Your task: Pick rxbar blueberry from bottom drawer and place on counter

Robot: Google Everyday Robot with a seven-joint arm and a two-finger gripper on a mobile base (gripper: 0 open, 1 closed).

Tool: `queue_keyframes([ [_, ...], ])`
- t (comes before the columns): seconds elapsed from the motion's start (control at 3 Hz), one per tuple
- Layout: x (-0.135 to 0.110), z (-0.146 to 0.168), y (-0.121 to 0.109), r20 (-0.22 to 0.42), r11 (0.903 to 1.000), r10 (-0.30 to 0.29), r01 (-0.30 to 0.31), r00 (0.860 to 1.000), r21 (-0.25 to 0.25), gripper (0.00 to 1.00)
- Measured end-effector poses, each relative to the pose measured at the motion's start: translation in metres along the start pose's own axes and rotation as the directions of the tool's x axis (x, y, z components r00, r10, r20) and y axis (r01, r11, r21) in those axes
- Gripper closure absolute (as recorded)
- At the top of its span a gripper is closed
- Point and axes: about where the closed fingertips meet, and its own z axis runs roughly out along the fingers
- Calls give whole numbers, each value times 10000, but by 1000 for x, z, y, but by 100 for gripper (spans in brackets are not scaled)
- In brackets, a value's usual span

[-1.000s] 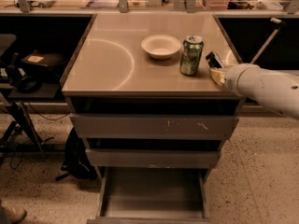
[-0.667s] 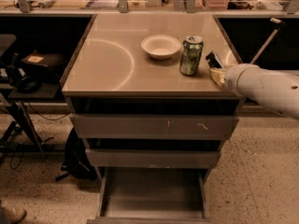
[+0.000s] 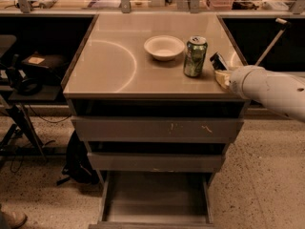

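Compared with a second ago, the arm (image 3: pixel 271 87) reaches in from the right at the same place, and the gripper (image 3: pixel 221 73) sits at the right edge of the counter (image 3: pixel 114 63), just beside the green can (image 3: pixel 195 56). The dark bar (image 3: pixel 218 60) shows at the gripper's tip, tilted, over the counter's right margin. I cannot tell whether the gripper is clamped on the bar or has let it go.

The bottom drawer (image 3: pixel 155 202) stands pulled out, its grey floor bare. In my judgement the pick is done and the task is at the placing stage; whether a release is under way I leave open.

The counter is glossy tan with a curved reflection on its left half. A white bowl (image 3: pixel 163 47) stands near the middle, left of the can. The two upper drawers (image 3: pixel 157 129) are pushed in.

The floor (image 3: pixel 259 185) is speckled. A dark bag (image 3: pixel 78 159) lies against the unit's left side, and benches with clutter run behind.
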Motion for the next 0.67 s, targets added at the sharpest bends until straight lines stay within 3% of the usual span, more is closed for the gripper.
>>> queue_keyframes([
  [0.33, 0, 0, 0, 0, 10000, 0, 0, 10000, -1, 12],
  [0.67, 0, 0, 0, 0, 10000, 0, 0, 10000, -1, 0],
])
